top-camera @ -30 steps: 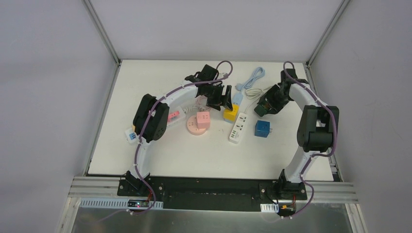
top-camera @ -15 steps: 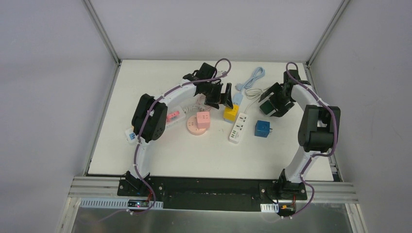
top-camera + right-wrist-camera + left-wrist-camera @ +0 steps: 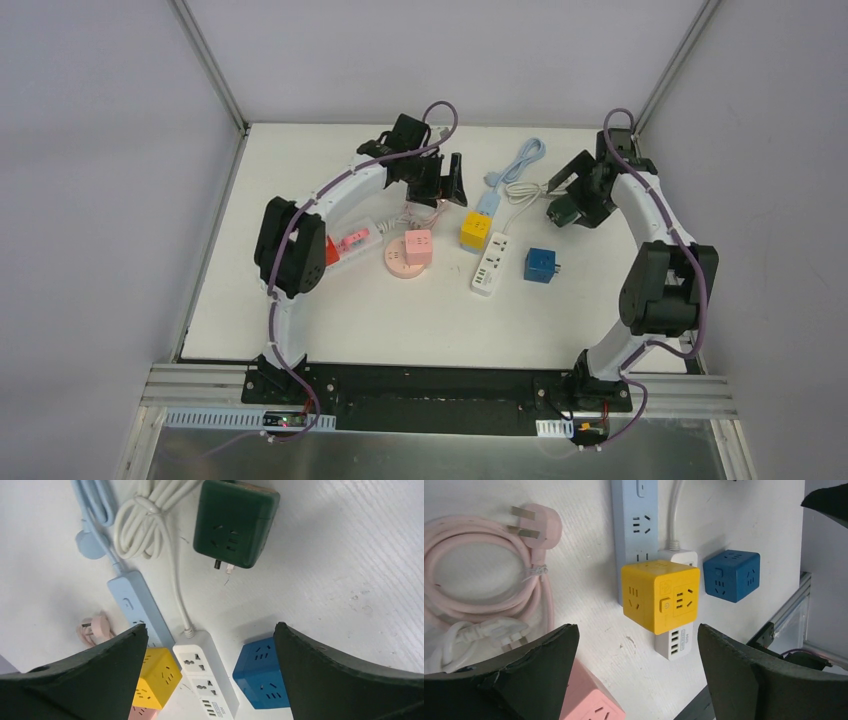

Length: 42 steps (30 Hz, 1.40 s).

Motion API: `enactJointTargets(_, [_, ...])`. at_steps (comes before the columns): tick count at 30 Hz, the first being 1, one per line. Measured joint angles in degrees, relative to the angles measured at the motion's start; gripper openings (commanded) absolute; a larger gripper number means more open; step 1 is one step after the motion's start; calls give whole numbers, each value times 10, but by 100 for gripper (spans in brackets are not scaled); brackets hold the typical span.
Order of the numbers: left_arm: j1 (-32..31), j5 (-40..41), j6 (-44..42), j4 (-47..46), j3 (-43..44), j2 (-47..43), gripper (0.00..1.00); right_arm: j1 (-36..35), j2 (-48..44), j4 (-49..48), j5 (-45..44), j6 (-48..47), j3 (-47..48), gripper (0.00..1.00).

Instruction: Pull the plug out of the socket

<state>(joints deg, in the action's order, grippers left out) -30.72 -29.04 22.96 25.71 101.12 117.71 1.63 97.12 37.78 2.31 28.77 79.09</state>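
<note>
A yellow cube adapter (image 3: 659, 597) sits plugged on the end of a light-blue power strip (image 3: 636, 510); it also shows in the top view (image 3: 475, 230). My left gripper (image 3: 638, 630) is open and empty, hovering above the table just near of the yellow cube, in the top view (image 3: 448, 190) to its back left. A dark green cube adapter (image 3: 235, 522) lies loose on the table with its prongs showing. My right gripper (image 3: 210, 626) is open and empty above it, in the top view (image 3: 568, 197) at the back right.
A white power strip (image 3: 490, 265) and a blue cube (image 3: 540, 265) lie right of the yellow cube. A pink cube (image 3: 418, 247) sits on a round pink socket (image 3: 398, 266). Coiled pink cable with its plug (image 3: 536, 522) lies left; white and blue cables (image 3: 145, 525) lie behind.
My right gripper has moved right and back and opened; the green cube that was at its jaws now lies on the table. My left gripper has drawn back and left from the yellow cube.
</note>
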Motion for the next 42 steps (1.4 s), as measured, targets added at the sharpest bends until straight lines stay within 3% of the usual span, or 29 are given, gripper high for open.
enactJointTargets(5, [5,41,0,3,0,-25,91,-32,-20,-3,2,-10,6,99])
enactJointTargets(12, [22,98,4,-10,-13,-65,91,-164,-15,-12,6,-11,13,99])
enactJointTargets(17, [43,138,13,-26,-40,-90,91,-250,21,-17,5,-7,46,99])
enactJointTargets(24, [60,175,30,-34,-76,-103,92,-301,94,22,-40,-7,106,96])
enactJointTargets(34, [60,212,42,-45,-103,-111,92,-308,133,66,-77,-10,138,77])
enactJointTargets(37, [60,221,47,-45,-105,-113,88,-309,145,70,-77,-10,142,74])
enactJointTargets(42, [60,204,48,-44,-104,-113,86,-319,160,84,-82,-19,149,55])
